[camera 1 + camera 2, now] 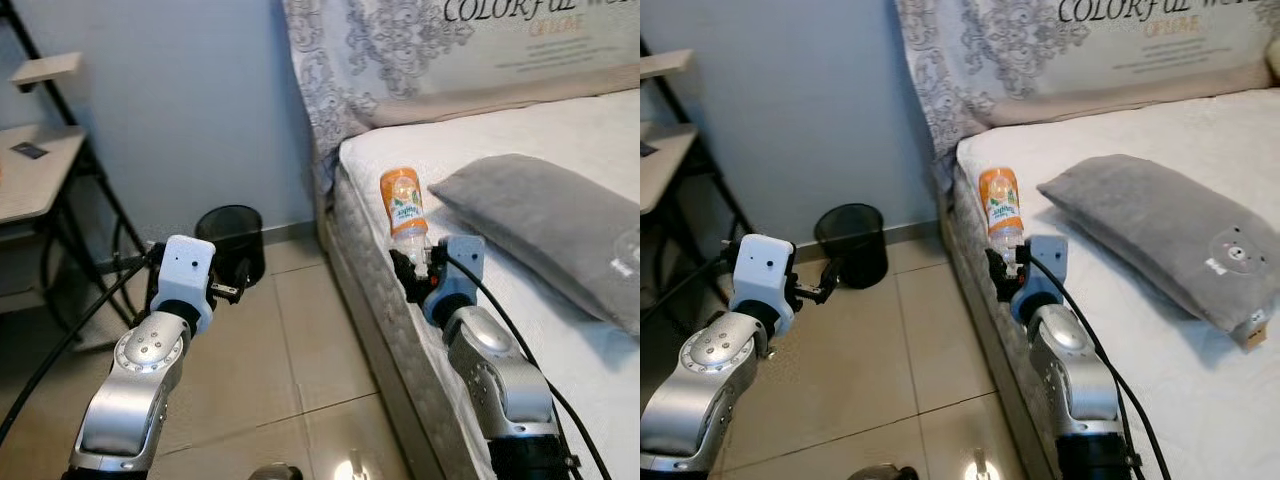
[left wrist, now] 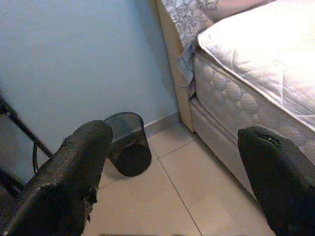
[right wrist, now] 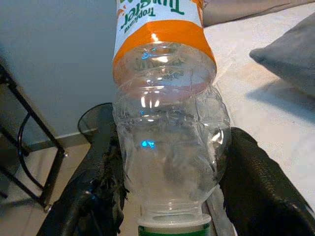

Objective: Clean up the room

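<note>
Right pincer [image 1: 412, 268] grips bottle [image 1: 404, 205] above bed [image 1: 520, 130]; bin [image 1: 230, 243] on floor.

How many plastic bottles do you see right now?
1. The plastic bottle is clamped neck-down in the right gripper above the edge of the bed, beside the grey pillow. Others may lie outside the camera's view.

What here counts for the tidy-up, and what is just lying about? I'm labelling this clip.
Part of the job:
- plastic bottle, held neck-down in the right claw
- black waste bin on the floor, likely where the bottle goes
- left claw, open, facing the bin

Just lying about:
- grey pillow on the bed
- desk
</note>
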Motion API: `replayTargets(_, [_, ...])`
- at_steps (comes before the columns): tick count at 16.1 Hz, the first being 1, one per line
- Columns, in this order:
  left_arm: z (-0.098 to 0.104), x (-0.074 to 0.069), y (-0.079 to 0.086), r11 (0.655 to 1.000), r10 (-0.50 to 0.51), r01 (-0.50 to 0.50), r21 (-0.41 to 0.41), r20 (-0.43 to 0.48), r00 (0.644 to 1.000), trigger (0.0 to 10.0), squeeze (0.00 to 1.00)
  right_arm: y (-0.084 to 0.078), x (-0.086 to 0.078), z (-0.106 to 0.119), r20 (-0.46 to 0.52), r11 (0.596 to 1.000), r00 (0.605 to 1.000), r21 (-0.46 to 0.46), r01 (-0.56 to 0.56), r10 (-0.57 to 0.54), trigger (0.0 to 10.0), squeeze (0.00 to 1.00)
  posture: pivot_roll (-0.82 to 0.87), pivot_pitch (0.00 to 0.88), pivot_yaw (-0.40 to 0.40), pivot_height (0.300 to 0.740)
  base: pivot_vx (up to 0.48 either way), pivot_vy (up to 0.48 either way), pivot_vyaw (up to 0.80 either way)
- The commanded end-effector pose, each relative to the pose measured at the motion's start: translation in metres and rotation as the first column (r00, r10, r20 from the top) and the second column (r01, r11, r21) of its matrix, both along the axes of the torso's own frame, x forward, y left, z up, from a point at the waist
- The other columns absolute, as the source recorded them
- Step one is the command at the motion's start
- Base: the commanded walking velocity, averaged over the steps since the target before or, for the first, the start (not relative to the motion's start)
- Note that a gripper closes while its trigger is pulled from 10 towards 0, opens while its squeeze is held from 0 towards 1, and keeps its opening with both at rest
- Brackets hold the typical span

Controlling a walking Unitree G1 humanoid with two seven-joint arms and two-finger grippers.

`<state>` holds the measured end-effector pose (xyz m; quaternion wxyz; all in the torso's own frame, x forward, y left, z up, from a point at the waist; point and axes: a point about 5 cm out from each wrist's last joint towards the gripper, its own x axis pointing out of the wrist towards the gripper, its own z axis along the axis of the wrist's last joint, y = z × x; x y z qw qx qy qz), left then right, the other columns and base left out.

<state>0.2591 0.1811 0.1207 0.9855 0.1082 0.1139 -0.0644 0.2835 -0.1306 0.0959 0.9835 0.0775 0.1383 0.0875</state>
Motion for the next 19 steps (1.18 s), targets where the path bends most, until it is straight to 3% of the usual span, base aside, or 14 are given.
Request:
replayTargets(1, [0.001,0.003,0.0,1.0,-0.011,0.011,0.007,0.007,1.0,10.0,0.0,0.003,0.002,0.001,0.011,1.0,1.0,-0.019,-0.007,0.007,10.0,0.0,-0.04,0.0,0.086,0.74,0.319,0.0,0.0])
replayTargets(6, [-0.001,0.0,0.001,1.0,-0.017,0.017,-0.005,-0.002,1.0,10.0,0.0,0.004,0.003,0.002,0.021,1.0,1.0,-0.022,-0.019,0.019,10.0,0.0,-0.04,0.0,0.099,0.74,0.316,0.0,0.0])
replayTargets(10, [-0.001,0.001,0.003,1.0,-0.012,0.012,0.003,0.004,1.0,10.0,0.0,0.012,0.0,0.002,0.028,0.997,0.997,-0.028,-0.074,0.075,10.0,0.0,-0.04,0.0,0.094,0.74,0.321,0.0,0.72])
replayTargets(19, [-0.001,0.003,0.002,1.0,-0.009,0.009,-0.004,0.012,1.0,10.0,0.0,0.01,0.001,0.002,0.025,0.996,0.996,-0.037,-0.084,0.085,10.0,0.0,-0.05,0.0,0.083,0.74,0.325,0.0,0.0])
